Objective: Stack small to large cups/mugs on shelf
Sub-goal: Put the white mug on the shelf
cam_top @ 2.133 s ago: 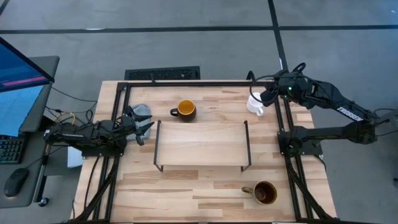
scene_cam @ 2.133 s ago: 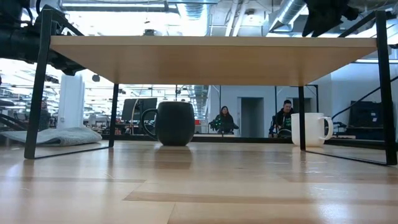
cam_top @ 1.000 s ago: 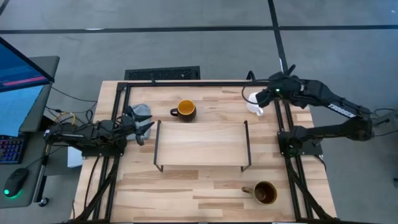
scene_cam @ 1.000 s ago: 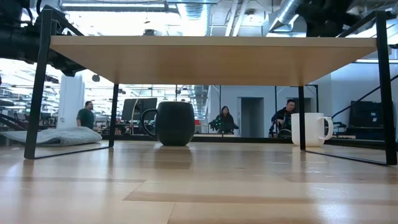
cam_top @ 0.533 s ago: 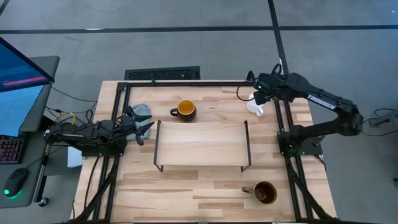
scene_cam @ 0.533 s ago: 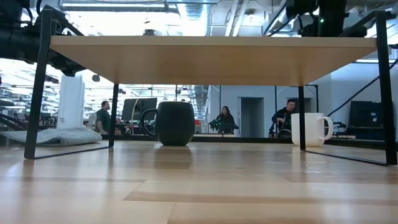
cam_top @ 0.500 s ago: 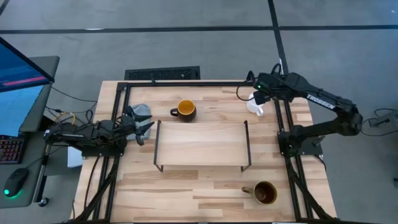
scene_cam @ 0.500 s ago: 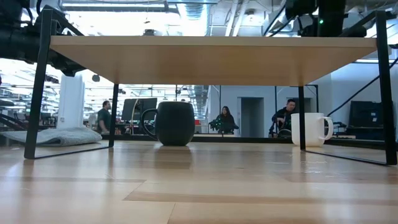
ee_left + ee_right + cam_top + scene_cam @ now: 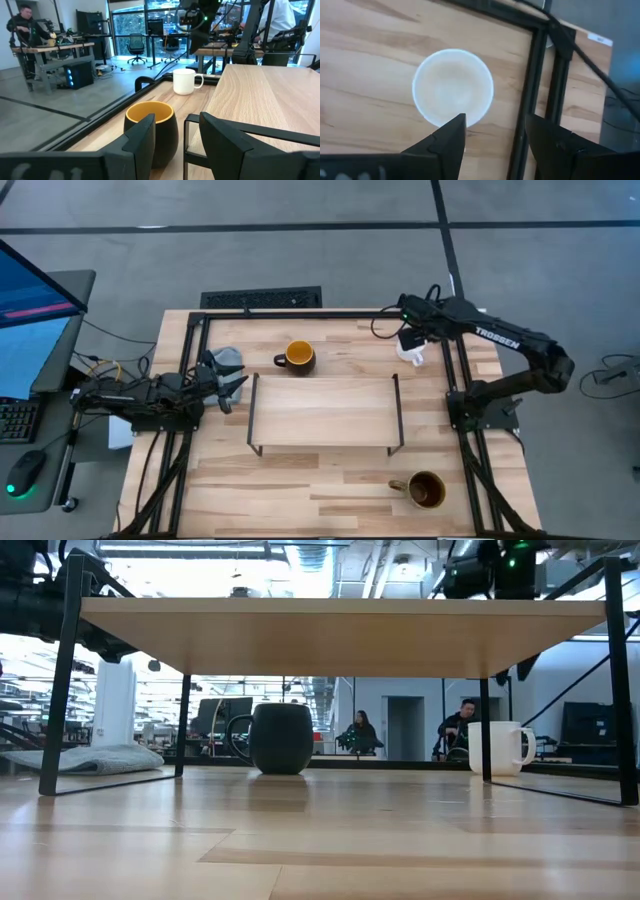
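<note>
Right hand (image 9: pixel 412 332): poised above the white mug (image 9: pixel 410 346) at the table's far right corner, fingers (image 9: pixel 447 145) spread, gripping nothing; in its wrist view one finger lies over the mug's rim and the other over the black frame rail (image 9: pixel 529 90) just beside the mug.
Left hand (image 9: pixel 232 388): parked at the table's left edge near the shelf's left end, fingers (image 9: pixel 142 142) spread and empty, aimed toward the dark mug (image 9: pixel 150 131).
White mug: upright on the table, open mouth up, beside the black frame rail and behind the shelf's right end; handle turned toward the shelf side.
Dark mug (image 9: pixel 297 357): yellow-orange inside, standing behind the shelf's left half, well apart from the white mug.
Olive-brown mug (image 9: pixel 424 489): upright near the table's front right, in front of the shelf, handle pointing left.
Shelf (image 9: pixel 325 413): light-wood board on thin black wire legs at mid-table, its top bare; from the low view its board hides most of the right arm.
Cloth (image 9: pixel 226 359): grey, crumpled by the left hand.
Table (image 9: pixel 320 480): pale wood planks inside a black frame.
Room: grey floor, monitor (image 9: pixel 35 320) at left; people (image 9: pixel 460 730) seated at desks beyond the table.
</note>
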Motion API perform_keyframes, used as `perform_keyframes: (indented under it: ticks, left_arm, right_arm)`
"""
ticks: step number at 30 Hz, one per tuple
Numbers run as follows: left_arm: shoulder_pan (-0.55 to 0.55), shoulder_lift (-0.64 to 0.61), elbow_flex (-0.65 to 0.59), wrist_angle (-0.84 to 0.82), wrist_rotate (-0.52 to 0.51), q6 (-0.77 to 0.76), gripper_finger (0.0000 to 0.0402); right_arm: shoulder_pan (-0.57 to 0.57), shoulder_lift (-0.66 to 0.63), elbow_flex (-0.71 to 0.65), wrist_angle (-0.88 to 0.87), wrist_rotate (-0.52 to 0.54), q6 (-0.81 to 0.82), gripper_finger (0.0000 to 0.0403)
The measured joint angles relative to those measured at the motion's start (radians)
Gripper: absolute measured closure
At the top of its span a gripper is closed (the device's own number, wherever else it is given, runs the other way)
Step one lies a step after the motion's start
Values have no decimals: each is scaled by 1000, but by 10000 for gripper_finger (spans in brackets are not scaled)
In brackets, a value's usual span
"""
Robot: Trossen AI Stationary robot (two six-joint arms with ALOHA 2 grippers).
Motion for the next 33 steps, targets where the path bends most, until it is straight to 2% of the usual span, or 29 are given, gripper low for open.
perform_keyframes:
  ticks: [8,15,23,33]
  left_arm:
    - [0,0,0,0,0,-1,255]
    - [0,0,0,0,0,-1,255]
    - [0,0,0,0,0,-1,255]
    - [0,0,0,0,0,-1,255]
  right_arm:
    - [-64,0,-118,44,-12,21,175]
    - [-91,-1,-198,182,-65,-19,175]
    - [-118,-1,-204,294,-74,11,175]
    - [-117,82,-204,293,-68,15,175]
